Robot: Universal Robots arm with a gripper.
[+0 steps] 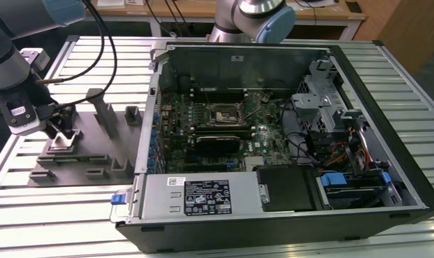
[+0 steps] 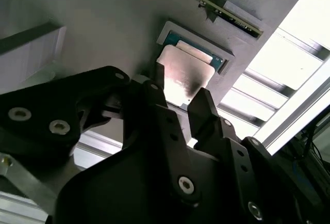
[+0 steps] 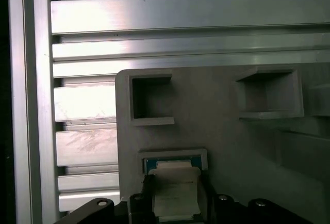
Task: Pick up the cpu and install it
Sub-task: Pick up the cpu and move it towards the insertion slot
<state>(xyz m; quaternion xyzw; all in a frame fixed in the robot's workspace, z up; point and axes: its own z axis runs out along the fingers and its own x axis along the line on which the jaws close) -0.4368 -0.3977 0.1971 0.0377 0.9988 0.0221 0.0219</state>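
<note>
Second wrist view gave us the cpu (image 2: 184, 72) as a silver square lying below the two black fingers (image 2: 203, 105) of the gripper (image 2: 181, 87). The jaws were opening and did not have hold of it. The teal-rimmed chip sat in the recess (image 2: 223, 59) of the grey fixture plate (image 2: 103, 22). In the exterior view the gripper pointed down at the plate near its edge toward the exterior view's left, and the arm (image 1: 5, 64) came in from that view's upper left corner. The open computer case (image 1: 238, 67) lay just beside the plate toward the exterior view's right, its black socket frame (image 1: 224, 114) well apart from the chip. Plate and case both rested on the slatted aluminium table (image 1: 59, 215).
</note>
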